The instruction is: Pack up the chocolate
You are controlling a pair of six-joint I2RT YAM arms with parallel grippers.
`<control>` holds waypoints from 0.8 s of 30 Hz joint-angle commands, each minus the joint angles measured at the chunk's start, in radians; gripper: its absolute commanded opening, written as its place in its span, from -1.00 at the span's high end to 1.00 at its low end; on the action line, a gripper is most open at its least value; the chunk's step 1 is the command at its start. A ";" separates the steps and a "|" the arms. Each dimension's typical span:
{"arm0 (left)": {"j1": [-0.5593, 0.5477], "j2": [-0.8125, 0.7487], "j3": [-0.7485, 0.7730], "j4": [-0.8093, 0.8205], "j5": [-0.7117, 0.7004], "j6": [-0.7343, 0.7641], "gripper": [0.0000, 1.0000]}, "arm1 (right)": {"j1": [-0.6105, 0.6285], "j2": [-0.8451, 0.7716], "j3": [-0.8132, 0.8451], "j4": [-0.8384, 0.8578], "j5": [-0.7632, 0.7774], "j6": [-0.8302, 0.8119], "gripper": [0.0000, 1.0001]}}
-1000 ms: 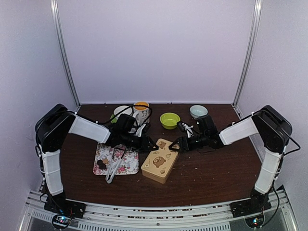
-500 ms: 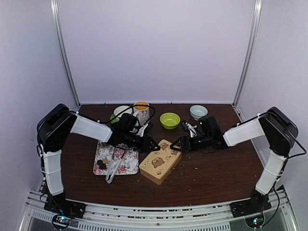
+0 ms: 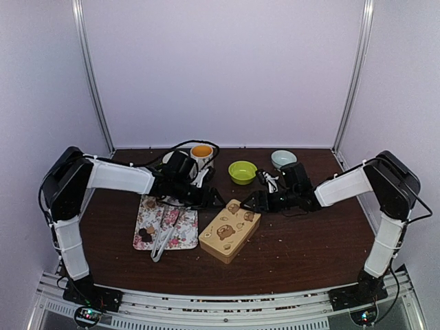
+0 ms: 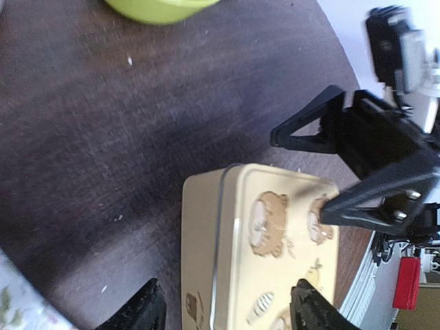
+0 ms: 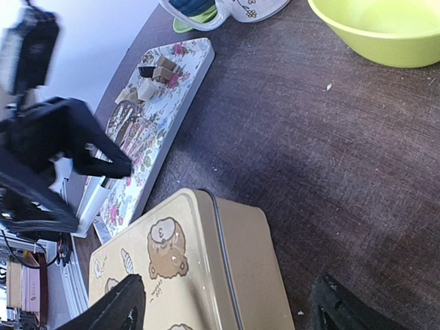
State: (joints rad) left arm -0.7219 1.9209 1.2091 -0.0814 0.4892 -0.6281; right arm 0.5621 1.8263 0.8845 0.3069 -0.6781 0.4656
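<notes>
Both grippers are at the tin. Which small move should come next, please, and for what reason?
Probably the best move is to close both grippers on the tin lid and lift it off. The lid is on, the chocolate lies on the floral tray, and the left gripper and right gripper hang open at the lid's far end.

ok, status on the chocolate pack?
Left tool and right tool open, empty, flanking the far end of the tin. Chocolate on the floral tray. Lid on, in the way.
</notes>
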 commanded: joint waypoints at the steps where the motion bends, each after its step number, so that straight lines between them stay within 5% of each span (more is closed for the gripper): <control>1: -0.005 -0.145 -0.022 -0.098 -0.098 0.051 -0.33 | -0.002 0.020 0.038 0.014 0.012 0.012 -0.66; 14: -0.150 -0.350 -0.169 -0.248 -0.087 -0.018 -0.16 | 0.001 0.054 0.026 0.011 -0.035 0.007 -0.54; 24: -0.149 -0.318 -0.219 -0.271 -0.194 -0.072 -0.21 | 0.001 0.085 0.011 0.016 -0.040 0.010 -0.33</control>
State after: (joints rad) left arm -0.8825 1.5944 1.0187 -0.3546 0.3603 -0.6579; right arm 0.5625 1.8874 0.9035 0.3202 -0.7166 0.4789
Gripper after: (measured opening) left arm 0.586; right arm 0.676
